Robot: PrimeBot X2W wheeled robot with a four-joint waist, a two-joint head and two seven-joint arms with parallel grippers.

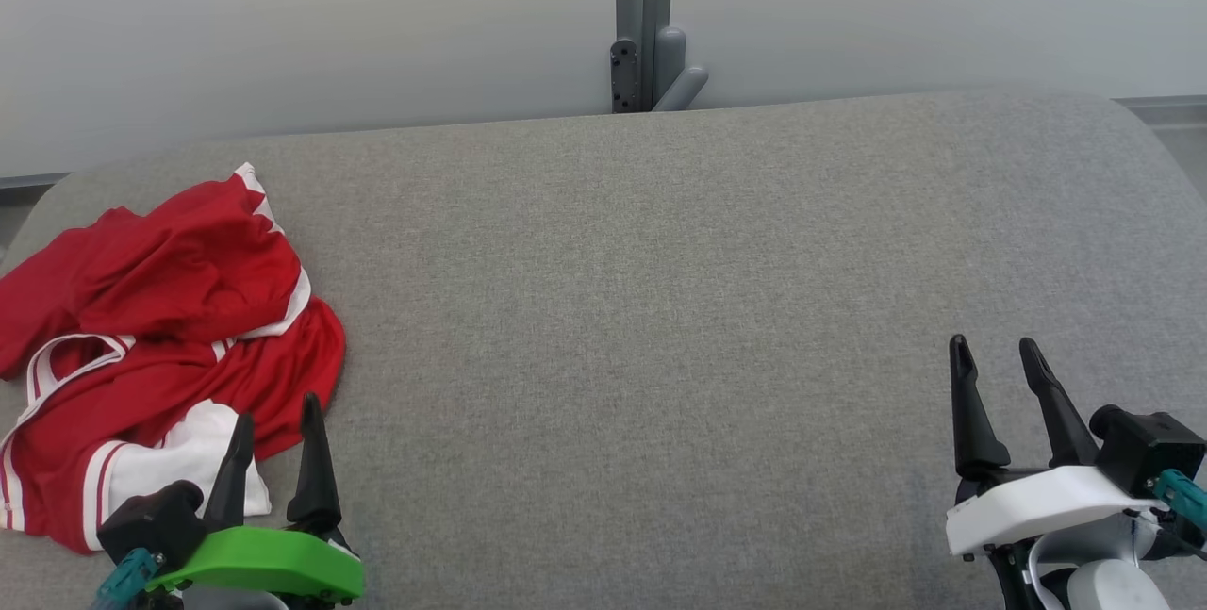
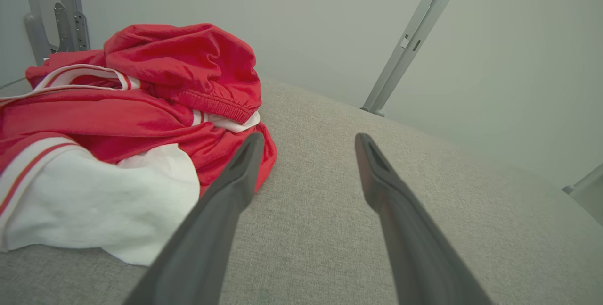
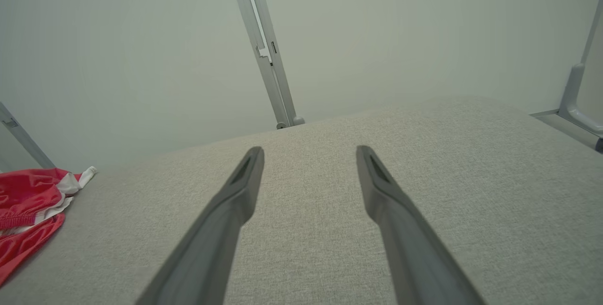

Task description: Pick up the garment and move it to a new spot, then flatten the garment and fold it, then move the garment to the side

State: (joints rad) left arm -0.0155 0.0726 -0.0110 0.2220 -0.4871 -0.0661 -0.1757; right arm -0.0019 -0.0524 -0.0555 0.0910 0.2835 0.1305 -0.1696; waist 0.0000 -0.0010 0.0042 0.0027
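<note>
The garment (image 1: pixel 160 327) is a crumpled red piece with white panels and stripes, bunched at the left end of the grey padded table (image 1: pixel 660 308). My left gripper (image 1: pixel 278 417) is open at the lower left, its fingertips just over the garment's near right edge, with nothing between them. In the left wrist view the garment (image 2: pixel 122 121) lies left of the open left gripper (image 2: pixel 308 140), whose left finger (image 2: pixel 235 182) runs beside the red hem. My right gripper (image 1: pixel 995 346) stands open at the lower right over bare cloth. The right wrist view shows the garment (image 3: pixel 28 210) far left of the right gripper (image 3: pixel 308 152).
A grey metal post with a bracket (image 1: pixel 646 25) rises behind the table's far edge against a pale wall. The table's corners are rounded. More grey frame bars (image 3: pixel 577 107) stand at the right end of the table.
</note>
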